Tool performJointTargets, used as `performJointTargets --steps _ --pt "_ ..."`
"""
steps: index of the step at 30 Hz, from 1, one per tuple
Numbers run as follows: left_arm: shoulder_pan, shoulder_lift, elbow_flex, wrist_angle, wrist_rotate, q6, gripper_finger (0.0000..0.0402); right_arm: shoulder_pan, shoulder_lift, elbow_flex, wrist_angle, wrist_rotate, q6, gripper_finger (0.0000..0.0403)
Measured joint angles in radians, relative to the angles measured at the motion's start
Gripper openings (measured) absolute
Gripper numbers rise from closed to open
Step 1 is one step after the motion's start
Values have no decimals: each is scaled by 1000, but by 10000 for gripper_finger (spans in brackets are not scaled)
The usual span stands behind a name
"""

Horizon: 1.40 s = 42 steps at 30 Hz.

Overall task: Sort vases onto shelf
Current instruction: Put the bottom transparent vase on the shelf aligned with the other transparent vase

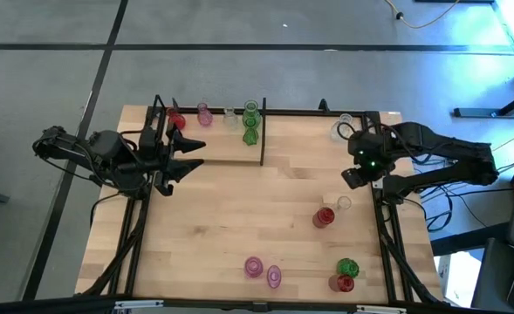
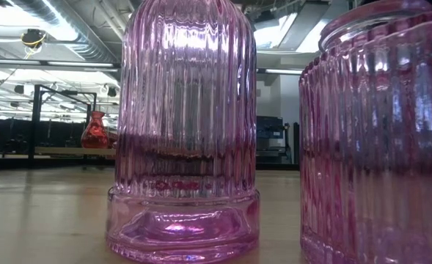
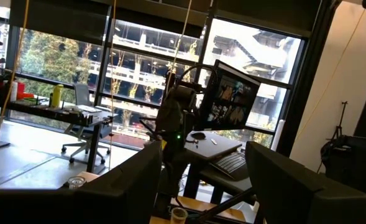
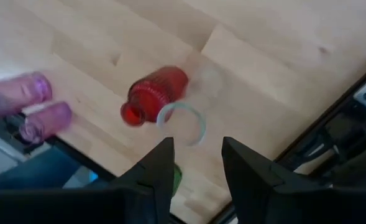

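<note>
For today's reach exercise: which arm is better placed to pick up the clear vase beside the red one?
The right. Its gripper hangs open above the clear vase and red vase; the left gripper waits by the shelf.

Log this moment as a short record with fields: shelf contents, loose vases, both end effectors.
shelf: low light-wood board with black rods, holding a red glass vase, pink vase, clear vase, two green vases
loose on table: red vase, two clear vases, two pink vases, green-and-red pair
left end effector: open, empty, beside shelf
right end effector: open, empty, above a loose clear vase
</note>
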Motion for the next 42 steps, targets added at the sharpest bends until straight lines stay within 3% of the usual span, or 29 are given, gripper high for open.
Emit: performJointTargets --steps 8,16,34,42 --pt "0 0 0 0 0 0 224 196 0 -1 15 56 162 127" --pt "0 0 0 0 0 0 224 387 8 -136 213 178 408 127" --pt "0 0 0 0 0 0 224 393 90 -191 202 286 464 127" --pt "0 0 0 0 0 0 224 393 125 -194 212 277 464 127"
